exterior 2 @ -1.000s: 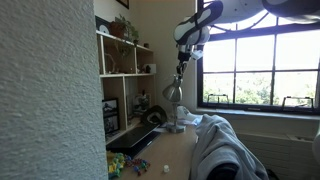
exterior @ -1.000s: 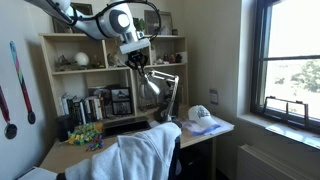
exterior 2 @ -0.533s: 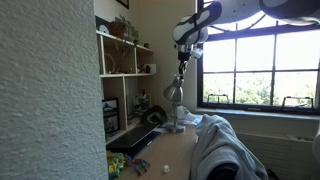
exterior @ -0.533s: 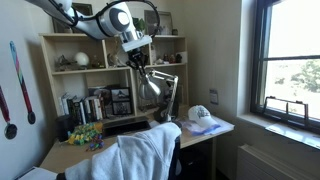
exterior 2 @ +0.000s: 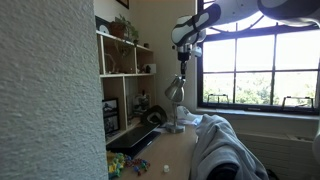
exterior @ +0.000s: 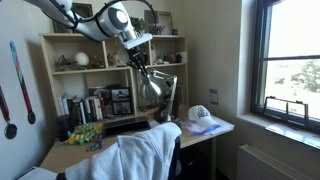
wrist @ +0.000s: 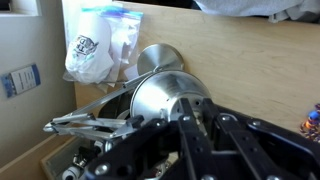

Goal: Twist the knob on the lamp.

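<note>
Though a round dark emblem is printed on the white cap in the clear plastic bag (wrist: 95, 45) lying beyond the claw's tips in the wrist view, its lettering is too small to read. The same goes for the blue-edged wall plate (wrist: 20, 80).

White robot arm (exterior: 117, 18) reaches in from high up, wrist bent. Black claw (exterior: 139, 62) (exterior 2: 182, 68) points down at a slant.

Silvery-grey metal swing-arm desk lamp (exterior: 150, 88) (exterior 2: 174, 90) stands directly beneath the claw, the top of its cone shade right at the tips. The jaw gap is pinched nearly shut. The knob is hidden.
</note>
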{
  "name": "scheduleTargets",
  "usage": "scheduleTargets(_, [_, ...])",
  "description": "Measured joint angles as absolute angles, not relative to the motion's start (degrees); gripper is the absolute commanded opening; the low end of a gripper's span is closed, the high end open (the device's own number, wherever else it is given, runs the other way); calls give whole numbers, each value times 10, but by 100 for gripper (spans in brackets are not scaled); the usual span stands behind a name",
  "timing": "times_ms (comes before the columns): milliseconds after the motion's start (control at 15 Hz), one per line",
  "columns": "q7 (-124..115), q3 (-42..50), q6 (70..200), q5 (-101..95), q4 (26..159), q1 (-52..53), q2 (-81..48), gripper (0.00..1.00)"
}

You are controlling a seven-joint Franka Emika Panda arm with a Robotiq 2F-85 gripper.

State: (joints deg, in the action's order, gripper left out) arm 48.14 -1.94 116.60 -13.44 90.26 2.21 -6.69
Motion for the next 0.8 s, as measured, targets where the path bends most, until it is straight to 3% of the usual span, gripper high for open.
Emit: scheduleTargets(800, [631, -23, 1130, -95, 891, 20, -67, 6])
